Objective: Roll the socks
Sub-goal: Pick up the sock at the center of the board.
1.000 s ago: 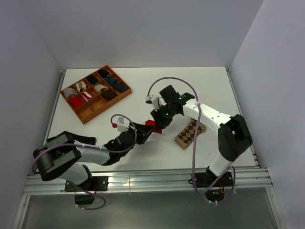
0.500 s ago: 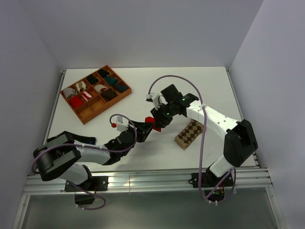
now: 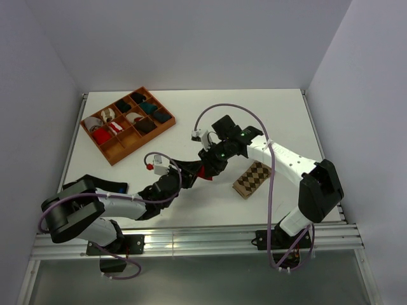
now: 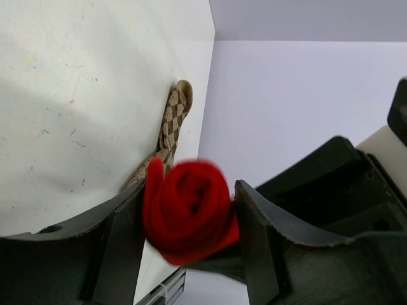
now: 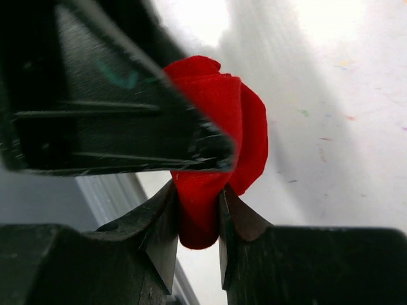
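The red sock (image 3: 201,169) is rolled into a coil and held above the table's middle between both grippers. In the left wrist view the red roll (image 4: 187,210) sits between the fingers of my left gripper (image 4: 187,222), which is closing on it. My right gripper (image 5: 198,222) is shut on the roll's free end (image 5: 213,159); no white patch shows. In the top view the two grippers meet at the roll, left (image 3: 194,171), right (image 3: 206,166). The tan-and-brown argyle sock (image 3: 253,178) lies flat on the table right of them and shows in the left wrist view (image 4: 170,124).
An orange divided tray (image 3: 121,149) at the back left holds several sock rolls, black, teal, white and red. A dark object (image 3: 117,188) lies by the left arm near the front edge. Walls enclose the table on three sides.
Both grippers with the red sock have risen slightly. The right arm has moved only a little, and the argyle sock still lies mostly uncovered.
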